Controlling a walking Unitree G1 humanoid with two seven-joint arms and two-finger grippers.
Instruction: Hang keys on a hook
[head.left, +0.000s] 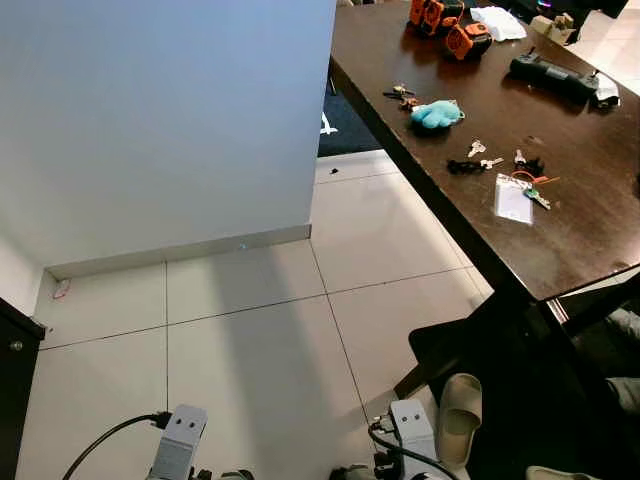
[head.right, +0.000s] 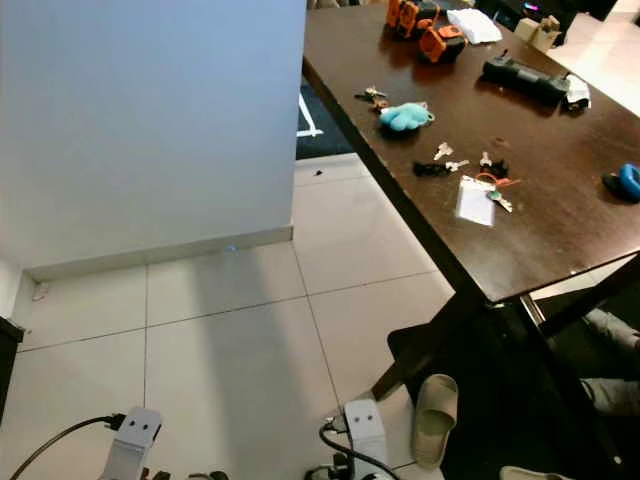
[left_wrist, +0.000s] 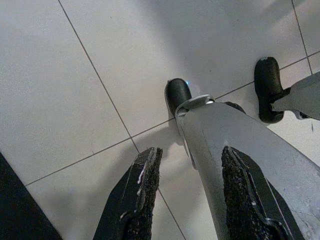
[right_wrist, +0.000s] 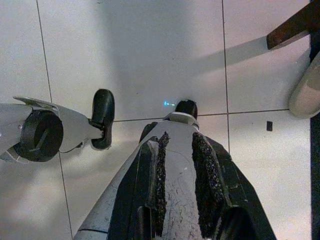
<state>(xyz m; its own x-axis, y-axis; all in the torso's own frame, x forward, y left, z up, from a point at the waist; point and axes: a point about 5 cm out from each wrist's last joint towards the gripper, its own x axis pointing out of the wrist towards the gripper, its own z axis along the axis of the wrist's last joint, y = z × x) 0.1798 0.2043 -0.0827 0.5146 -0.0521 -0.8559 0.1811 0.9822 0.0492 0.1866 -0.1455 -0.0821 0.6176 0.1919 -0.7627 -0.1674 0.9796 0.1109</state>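
Dark wood bench (head.left: 600, 230) carries keys (head.left: 478, 164), ahead and to robot's right. Left gripper (left_wrist: 192, 192) fingers spread, right gripper (right_wrist: 178, 175) fingers slightly parted; both empty, hanging low over tiled floor (head.left: 250, 350). Right arm nearer to keys. No hook spotted.

Silver arms (head.left: 178, 440), black-fingered pincers (left_wrist: 187, 200)
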